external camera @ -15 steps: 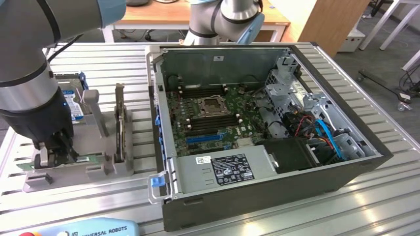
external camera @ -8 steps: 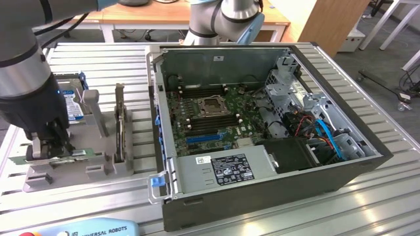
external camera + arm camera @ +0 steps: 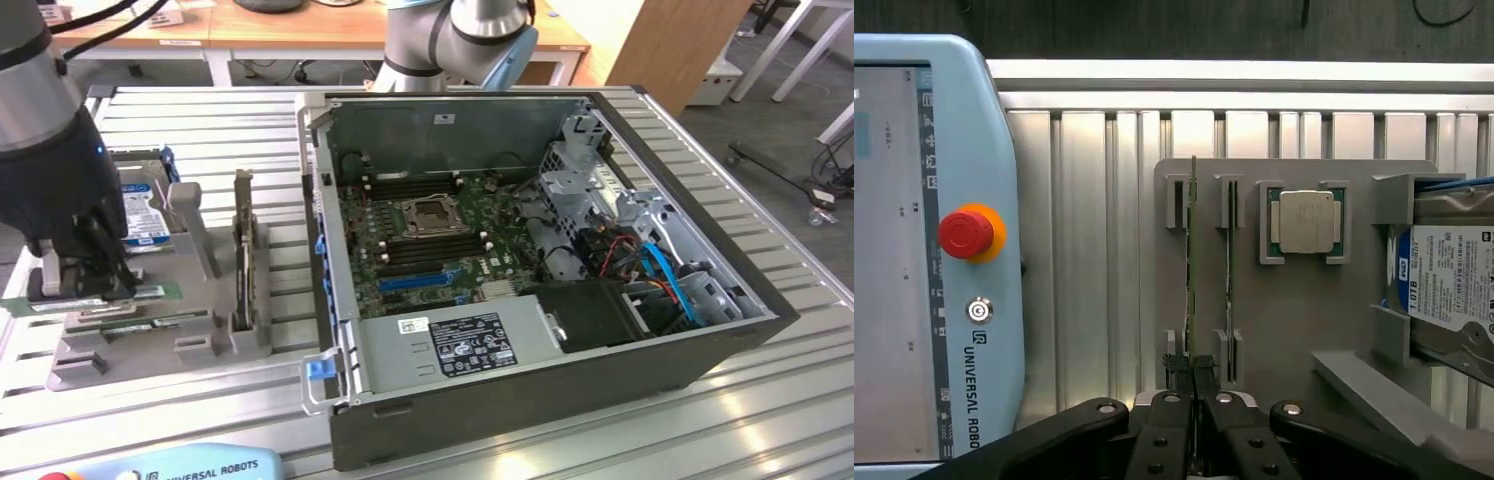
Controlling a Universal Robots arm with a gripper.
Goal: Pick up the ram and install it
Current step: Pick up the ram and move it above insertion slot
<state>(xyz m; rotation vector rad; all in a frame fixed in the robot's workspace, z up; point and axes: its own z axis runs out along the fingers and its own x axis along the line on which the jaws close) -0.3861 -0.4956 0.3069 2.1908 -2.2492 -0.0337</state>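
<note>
Between the closed black fingers of the hand [image 3: 1194,388] sits the ram [image 3: 1192,260], a long, thin green circuit-board stick seen edge-on. It is pinched by its flat faces over the grey plastic holder tray [image 3: 1294,330] on the ribbed aluminium bench [image 3: 1084,250]. Whether its lower edge is clear of the tray's slot posts I cannot tell, and that is the first hazard: a sideways move made too low could snag the posts and twist the ram in the grip. Just beside the hand a second green stick [image 3: 1229,270] stands in the neighbouring slot, close enough for a drifting finger to knock it. The pinch is on a narrow, smooth board, so a jolt could tilt it or let it slip. Well away from the hand lies the open black computer case [image 3: 561,400] with its green motherboard [image 3: 441,250]. A tilted ram would probably meet the socket crooked, and pressing then could jam it or harm the board. The case walls also leave little room for the hand.
</note>
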